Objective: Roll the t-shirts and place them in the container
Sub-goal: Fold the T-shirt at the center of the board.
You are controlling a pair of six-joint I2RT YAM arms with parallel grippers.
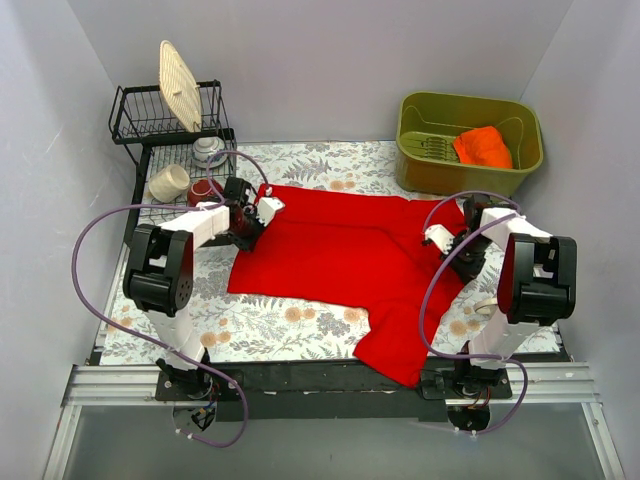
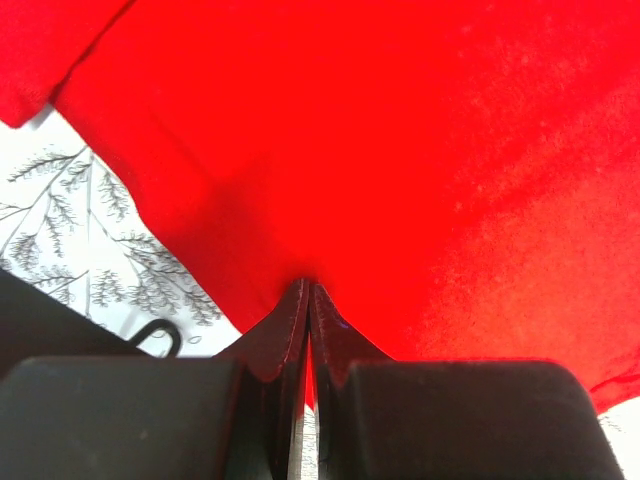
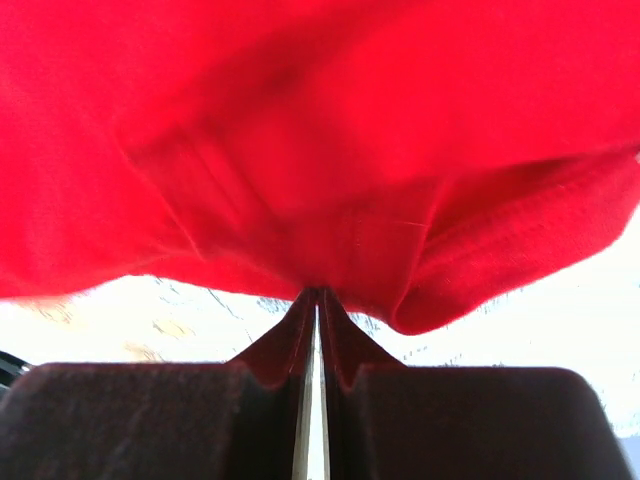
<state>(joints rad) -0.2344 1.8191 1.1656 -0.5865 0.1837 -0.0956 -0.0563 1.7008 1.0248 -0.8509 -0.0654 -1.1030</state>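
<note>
"Pinching what, those two?"
"The left gripper point(image 2: 308, 290) and right gripper point(image 3: 317, 293) are each clenched on an edge of the plain bright red cotton t-shirt point(image 1: 340, 255), at opposite sides."
"Why there?"
"Probably to pull it flat across the floral-patterned tablecloth point(image 1: 270, 325) before rolling; one corner trails towards the near edge."

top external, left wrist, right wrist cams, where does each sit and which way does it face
Top external: above and behind the bases, looking down at the red t-shirt on the table; left arm and right arm show.
Left wrist: on its arm, looking along the left gripper, shut on the shirt's edge.
Right wrist: likewise, along the right gripper, shut on a fold.
Shared: all see the t-shirt.
</note>
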